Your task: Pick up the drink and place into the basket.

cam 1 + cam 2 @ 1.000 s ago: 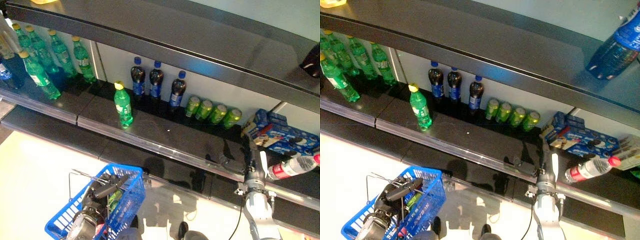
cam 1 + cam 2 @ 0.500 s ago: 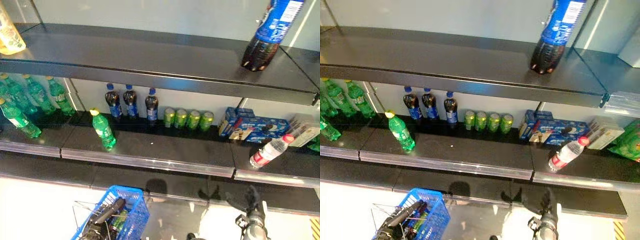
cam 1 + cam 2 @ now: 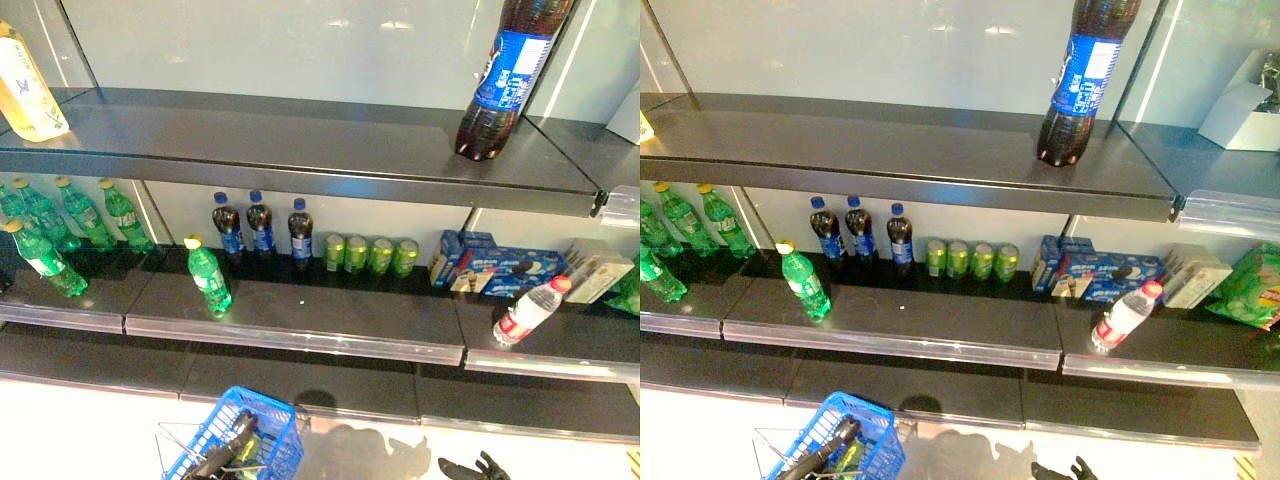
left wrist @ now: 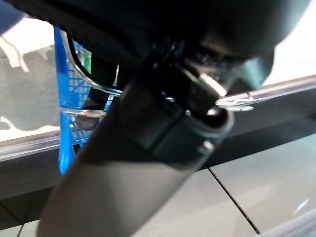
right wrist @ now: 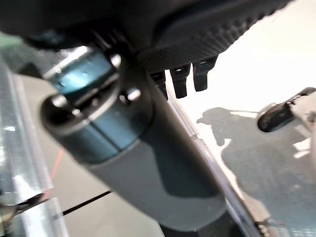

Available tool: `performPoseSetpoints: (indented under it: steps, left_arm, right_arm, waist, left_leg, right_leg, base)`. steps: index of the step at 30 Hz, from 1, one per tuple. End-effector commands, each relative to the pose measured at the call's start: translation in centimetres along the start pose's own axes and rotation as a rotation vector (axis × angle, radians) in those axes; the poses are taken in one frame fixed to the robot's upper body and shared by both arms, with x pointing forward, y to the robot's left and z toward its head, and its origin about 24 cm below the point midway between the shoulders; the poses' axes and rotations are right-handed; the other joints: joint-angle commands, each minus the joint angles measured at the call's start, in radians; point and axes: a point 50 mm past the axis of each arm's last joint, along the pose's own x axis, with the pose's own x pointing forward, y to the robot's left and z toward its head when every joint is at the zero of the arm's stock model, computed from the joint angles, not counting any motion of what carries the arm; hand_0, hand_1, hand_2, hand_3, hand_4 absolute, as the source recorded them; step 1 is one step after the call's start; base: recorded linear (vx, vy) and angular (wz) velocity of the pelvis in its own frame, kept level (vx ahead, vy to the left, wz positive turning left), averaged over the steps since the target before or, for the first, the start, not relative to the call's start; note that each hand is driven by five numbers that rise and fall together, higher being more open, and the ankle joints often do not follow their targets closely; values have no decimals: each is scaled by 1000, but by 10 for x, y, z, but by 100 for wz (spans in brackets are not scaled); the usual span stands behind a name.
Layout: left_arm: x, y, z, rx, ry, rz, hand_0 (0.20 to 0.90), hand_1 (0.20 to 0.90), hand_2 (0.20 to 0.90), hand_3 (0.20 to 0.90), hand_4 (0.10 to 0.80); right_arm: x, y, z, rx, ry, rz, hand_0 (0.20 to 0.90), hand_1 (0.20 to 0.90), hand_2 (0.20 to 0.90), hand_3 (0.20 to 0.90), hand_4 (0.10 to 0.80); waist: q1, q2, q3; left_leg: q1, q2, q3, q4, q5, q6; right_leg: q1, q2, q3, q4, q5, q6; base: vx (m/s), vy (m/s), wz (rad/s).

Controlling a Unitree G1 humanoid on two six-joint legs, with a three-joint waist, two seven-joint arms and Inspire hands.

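Note:
Drinks stand on the middle shelf: a lone green bottle [image 3: 208, 277] near the front edge, dark cola bottles [image 3: 258, 223], green cans [image 3: 370, 255] and a leaning water bottle with a red label [image 3: 527, 312]. My left hand [image 3: 225, 458] is shut on the wire handles [image 4: 237, 101] of the blue basket [image 3: 270, 432], which hangs low at the left with a green drink [image 3: 850, 455] inside. My right hand [image 3: 470, 468] is open and empty, low in front of the bottom shelf, well below the water bottle. It also shows in the right wrist view [image 5: 148, 148].
A large cola bottle [image 3: 505, 75] stands on the top shelf, with a yellow bottle [image 3: 25, 85] at far left. More green bottles [image 3: 60, 215] fill the middle shelf's left end. Blue biscuit boxes [image 3: 495, 270] and a green bag [image 3: 1250, 290] lie at right. A clear strip [image 3: 300, 338] edges the shelf.
The camera has tilted up, so the top shelf and large cola bottle show more fully. My right hand has drawn back from the shelf near the water bottle to the view's bottom edge.

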Motion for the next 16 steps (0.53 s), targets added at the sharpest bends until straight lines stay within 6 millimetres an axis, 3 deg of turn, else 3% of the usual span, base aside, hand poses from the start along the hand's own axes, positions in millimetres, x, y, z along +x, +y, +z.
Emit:
performPoseSetpoints:
  steps: [1, 16]
  left_arm:
    - [11, -53, 51, 34, -184, -287, 300, 300, 300, 200, 100]
    - [11, -37, 32, 107, -88, -212, 300, 300, 300, 200, 100]
  right_arm:
    - [11, -2, 38, -123, -93, 43, 900, 900, 900, 900, 800]
    - [11, -4, 20, -189, 49, 88, 900, 900, 900, 900, 800]
  waist:
    - [41, 50, -7]
    - [55, 53, -6]
  left_leg:
    - [35, -23, -5, 14, -59, 26]
    - [36, -21, -28, 19, -55, 23]
  right_leg:
    - [8, 13, -101, 56, 52, -10]
    - [17, 9, -124, 69, 40, -13]
  base:
    - [0, 0, 0]
    - [0, 0, 0]
